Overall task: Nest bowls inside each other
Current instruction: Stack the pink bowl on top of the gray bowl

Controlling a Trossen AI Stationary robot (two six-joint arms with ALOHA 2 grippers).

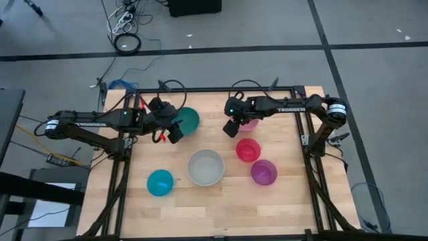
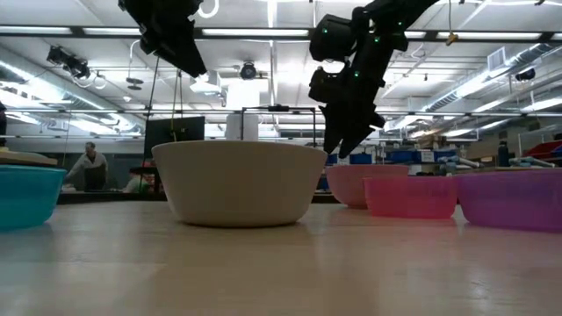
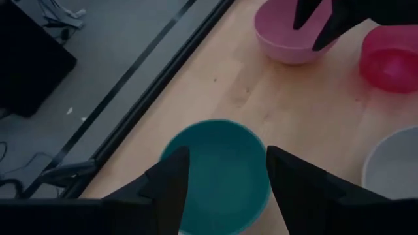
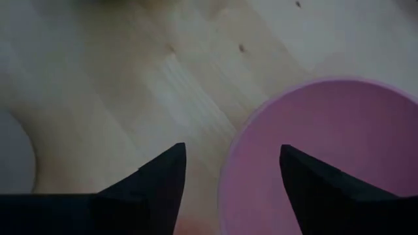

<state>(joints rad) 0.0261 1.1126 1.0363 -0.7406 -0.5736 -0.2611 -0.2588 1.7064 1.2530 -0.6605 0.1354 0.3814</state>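
Six bowls rest on their bases on the wooden table. The teal-green bowl [image 1: 190,118] lies at the far left, and my left gripper [image 3: 227,151] hangs open above it, fingers on either side of its opening. The pale pink bowl [image 4: 326,156] sits at the far middle. My right gripper [image 4: 232,148] stands open over it, with its near-left rim [image 4: 230,163] under the gap between the fingers. The red-pink bowl [image 1: 248,149], purple bowl [image 1: 263,172], grey-white bowl [image 1: 205,167] and cyan bowl [image 1: 160,182] stand apart nearer the front.
Bare wood lies between the teal-green and pale pink bowls and along the front edge. The black table frame [image 1: 200,90] runs along the far edge and both sides. In the low view a person [image 2: 88,167] sits in the room behind the table.
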